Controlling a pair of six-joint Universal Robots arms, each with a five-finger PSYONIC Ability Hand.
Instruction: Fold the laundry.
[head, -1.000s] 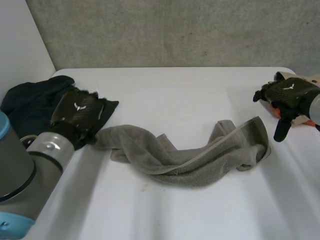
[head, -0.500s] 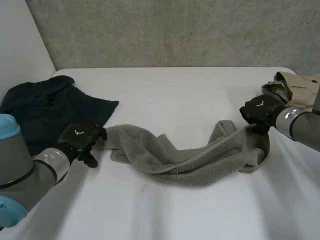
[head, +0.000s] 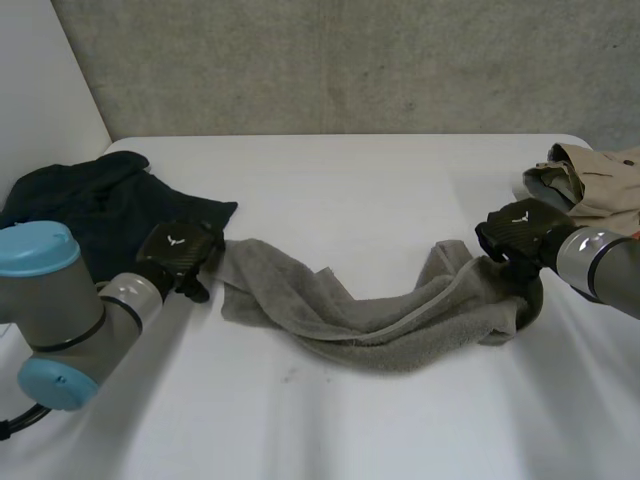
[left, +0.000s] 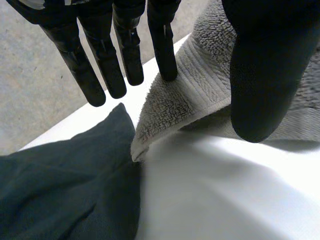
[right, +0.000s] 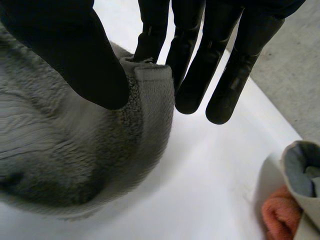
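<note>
White table below concrete wall. Grey towel bunched across middle, between dark garment at left and beige clothes at right. Left hand open at left corner hem, fingers straight; right hand pinching right end. Probably soft, light, limp: best held by hemmed corners.

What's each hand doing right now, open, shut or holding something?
Left hand: open, at a corner of the grey towel.
Right hand: shut, pinching the grey towel's other end.

Right hand pinching towel — its hemmed corner.
</note>
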